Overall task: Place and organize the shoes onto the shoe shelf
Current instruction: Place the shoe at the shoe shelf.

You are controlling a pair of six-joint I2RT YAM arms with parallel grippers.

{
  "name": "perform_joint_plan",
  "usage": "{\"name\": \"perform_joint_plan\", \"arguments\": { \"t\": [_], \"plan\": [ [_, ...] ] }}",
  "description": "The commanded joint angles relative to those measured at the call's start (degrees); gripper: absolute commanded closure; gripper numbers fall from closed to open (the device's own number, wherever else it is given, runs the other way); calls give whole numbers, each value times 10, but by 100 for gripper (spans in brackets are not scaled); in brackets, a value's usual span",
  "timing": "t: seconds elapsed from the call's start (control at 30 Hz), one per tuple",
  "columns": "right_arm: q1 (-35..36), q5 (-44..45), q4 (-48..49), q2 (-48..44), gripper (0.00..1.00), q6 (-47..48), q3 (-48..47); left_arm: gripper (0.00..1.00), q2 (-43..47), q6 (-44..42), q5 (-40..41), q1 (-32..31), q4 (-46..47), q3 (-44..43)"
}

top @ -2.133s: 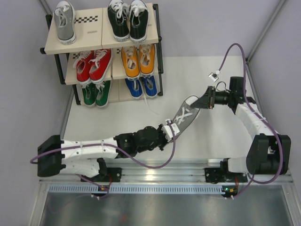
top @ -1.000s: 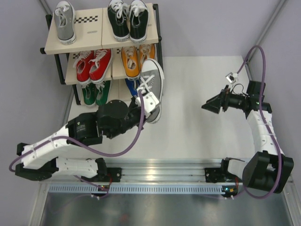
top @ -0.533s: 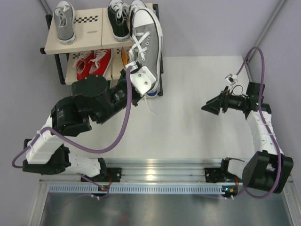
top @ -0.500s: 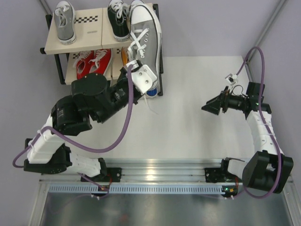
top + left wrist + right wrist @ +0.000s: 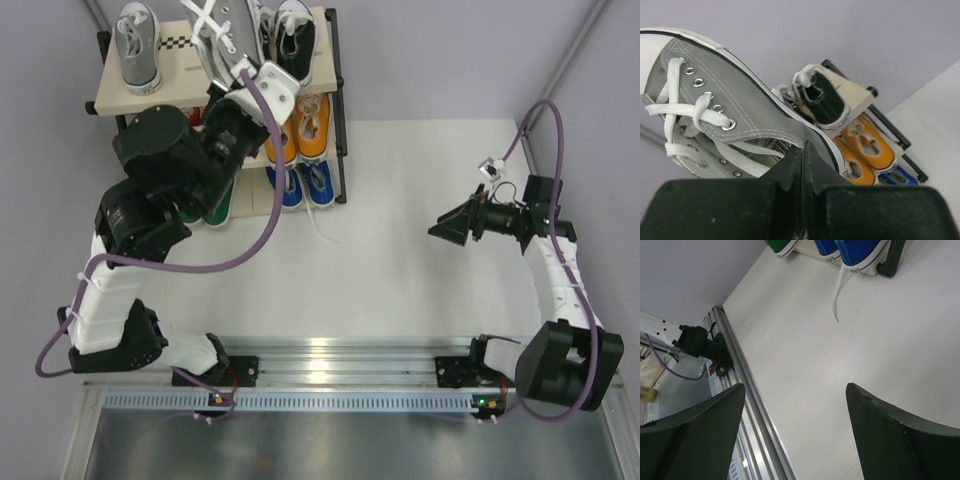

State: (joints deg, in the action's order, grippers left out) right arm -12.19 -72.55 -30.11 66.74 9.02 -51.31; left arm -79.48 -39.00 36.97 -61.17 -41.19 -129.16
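Lilac-grey walls enclose the white bench. The shoe shelf stands at its far-left corner.

1. On the top board, note the lone grey shoe at the left end. Its mate, the carried grey shoe, now hangs above the gap just right of it, toe toward the far edge. Half a second ago that shoe was over the shelf's right end, in front of the black pair.
2. Confirm the left gripper is clenched on the carried shoe's heel collar. You cannot tell whether the sole touches the board.
3. Judge the task nearly complete. The orange pair and the blue pair sit on the lower tiers, and lowering and release remain.
4. Observe the right gripper near the right edge, jaws spread and empty, unmoved for the past second.

Markings: a checkered strip runs along the top board. A printed tag inside the carried shoe is too small to read.
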Motion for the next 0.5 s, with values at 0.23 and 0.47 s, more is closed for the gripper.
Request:
{"name": "perform_joint_plan", "arguments": {
  "t": [0.23, 0.47],
  "plan": [
    [-14, -39, 8, -18, 18, 12, 9, 100, -34, 156, -300, 374, 98, 1],
    [-14, -50, 14, -14, 17, 13, 17, 100, -67, 176, -385, 454, 121, 29]
  ]
}}
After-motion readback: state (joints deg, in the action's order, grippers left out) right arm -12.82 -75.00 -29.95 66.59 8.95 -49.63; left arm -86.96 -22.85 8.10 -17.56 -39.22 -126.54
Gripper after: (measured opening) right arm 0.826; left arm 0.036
